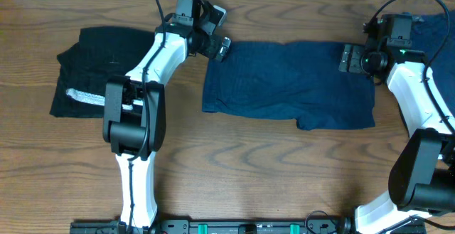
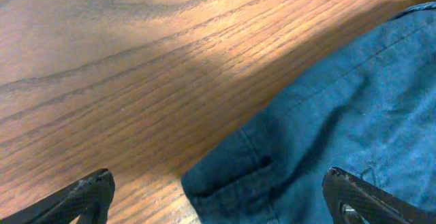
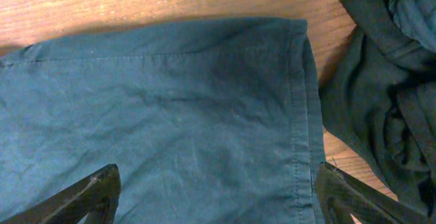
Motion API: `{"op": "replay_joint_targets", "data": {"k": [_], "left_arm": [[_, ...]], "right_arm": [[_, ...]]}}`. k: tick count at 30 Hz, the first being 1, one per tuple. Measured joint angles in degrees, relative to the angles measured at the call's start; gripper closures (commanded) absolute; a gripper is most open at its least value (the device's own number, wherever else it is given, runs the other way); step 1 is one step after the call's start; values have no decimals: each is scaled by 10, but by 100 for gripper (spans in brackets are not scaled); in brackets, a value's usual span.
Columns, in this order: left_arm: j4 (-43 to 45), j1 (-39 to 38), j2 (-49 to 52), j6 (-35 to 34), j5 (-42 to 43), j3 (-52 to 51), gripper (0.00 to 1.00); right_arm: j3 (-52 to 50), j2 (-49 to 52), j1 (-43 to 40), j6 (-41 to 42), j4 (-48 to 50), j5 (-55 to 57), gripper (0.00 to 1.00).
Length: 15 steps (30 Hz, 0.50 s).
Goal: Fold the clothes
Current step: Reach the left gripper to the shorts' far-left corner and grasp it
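A navy blue garment [image 1: 288, 84] lies spread flat in the middle of the table. My left gripper [image 1: 225, 29] hovers open at its far left corner. In the left wrist view that corner of the navy garment [image 2: 327, 115] lies between the wide-apart fingers [image 2: 82, 200] of the left gripper [image 2: 218, 207], untouched. My right gripper [image 1: 346, 58] stands open over the far right corner. The right wrist view shows the navy garment [image 3: 177, 101] flat under the right gripper [image 3: 214, 197], its hem beside the right finger. A black garment [image 1: 92, 70] with a whitish band lies at the left.
A crumpled pile of dark clothes [image 1: 426, 31] sits at the far right corner, close beside the navy hem, and appears as the dark pile [image 3: 388, 81] in the right wrist view. Bare wooden table [image 1: 270, 170] runs along the front.
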Motion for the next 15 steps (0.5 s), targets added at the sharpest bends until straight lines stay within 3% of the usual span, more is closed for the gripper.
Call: {"op": "replay_joint_targets", "data": {"k": [15], "left_arm": [[9,-1,8,0,0,-1,8]], "right_arm": [[0,0,0,0,2,0,9]]}}
